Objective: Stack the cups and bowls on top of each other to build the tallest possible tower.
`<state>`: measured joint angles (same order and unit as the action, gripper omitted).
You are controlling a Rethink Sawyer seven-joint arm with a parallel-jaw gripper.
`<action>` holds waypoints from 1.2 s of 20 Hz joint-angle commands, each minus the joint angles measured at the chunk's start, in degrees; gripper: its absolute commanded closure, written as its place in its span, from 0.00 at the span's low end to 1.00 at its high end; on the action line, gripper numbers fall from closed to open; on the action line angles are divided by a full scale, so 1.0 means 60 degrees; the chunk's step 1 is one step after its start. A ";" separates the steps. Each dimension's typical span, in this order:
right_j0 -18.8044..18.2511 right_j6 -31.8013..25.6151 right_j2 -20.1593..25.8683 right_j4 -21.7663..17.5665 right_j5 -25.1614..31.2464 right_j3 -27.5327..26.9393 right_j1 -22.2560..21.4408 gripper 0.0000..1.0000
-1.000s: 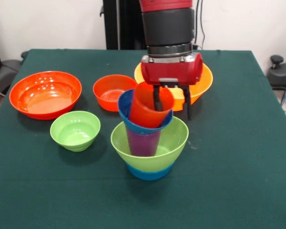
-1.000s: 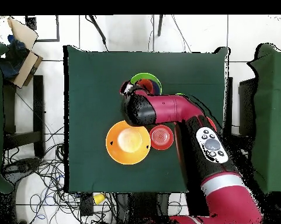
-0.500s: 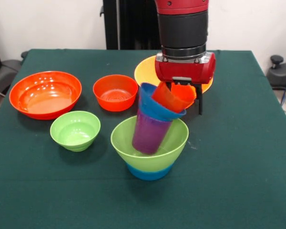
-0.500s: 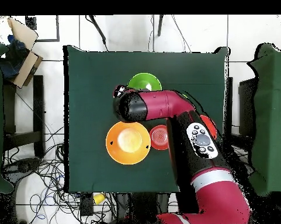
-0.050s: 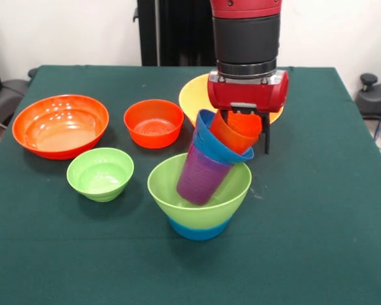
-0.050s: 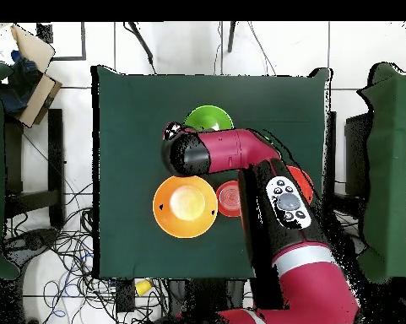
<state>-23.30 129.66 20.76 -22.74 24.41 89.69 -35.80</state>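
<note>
Orange-red cup is sitting tilted in the dark blue bowl, its rim pinched by the gripper clenching down from above.

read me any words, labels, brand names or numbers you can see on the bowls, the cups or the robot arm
None can be read.
The glossy plastic bowls, such as the large red-orange bowl, and the tilted purple plastic cup carry no print.
The red and black robot arm has a grey button panel; any markings there are too small to read.

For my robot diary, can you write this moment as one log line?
tower: leaning | orange-red plastic cup: tilted in dark blue plastic bowl | gripper: at cup
</note>
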 commanded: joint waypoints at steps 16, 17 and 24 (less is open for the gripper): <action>-0.0309 -0.1206 0.0063 -0.1447 0.0171 -0.0580 -0.0078 0.00; -0.0297 -0.1163 0.0065 -0.1431 0.0167 -0.0546 -0.0089 0.00; -0.0427 -0.1233 0.0321 -0.1274 0.0211 -0.0560 0.0015 0.00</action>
<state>-24.95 129.66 18.72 -27.99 24.42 88.25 -38.21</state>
